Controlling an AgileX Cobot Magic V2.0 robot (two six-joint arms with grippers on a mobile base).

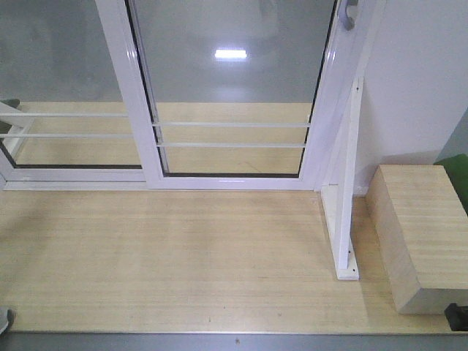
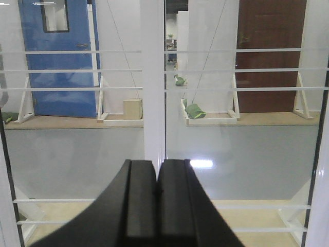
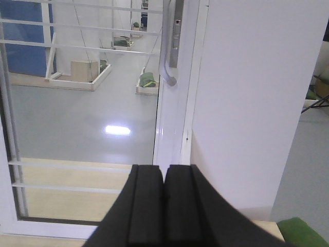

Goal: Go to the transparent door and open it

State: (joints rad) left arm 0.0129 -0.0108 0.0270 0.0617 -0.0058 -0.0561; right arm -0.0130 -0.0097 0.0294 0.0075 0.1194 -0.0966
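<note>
Before the transparent door [image 1: 230, 88], left gripper [image 2: 157, 167] and right gripper [image 3: 164, 171] level; jaws together

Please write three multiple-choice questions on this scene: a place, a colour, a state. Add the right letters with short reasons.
1. On which edge of the transparent door is the grey pull handle? A) left B) right C) bottom
2. What colour is the door's frame? A) white B) black C) red
3. How is the right gripper? A) wide open B) shut on the handle C) shut, holding nothing
B: the handle hangs by the right frame, beside the wall. A: the frame is glossy white. C: its pads touch, clear of the handle.
</note>
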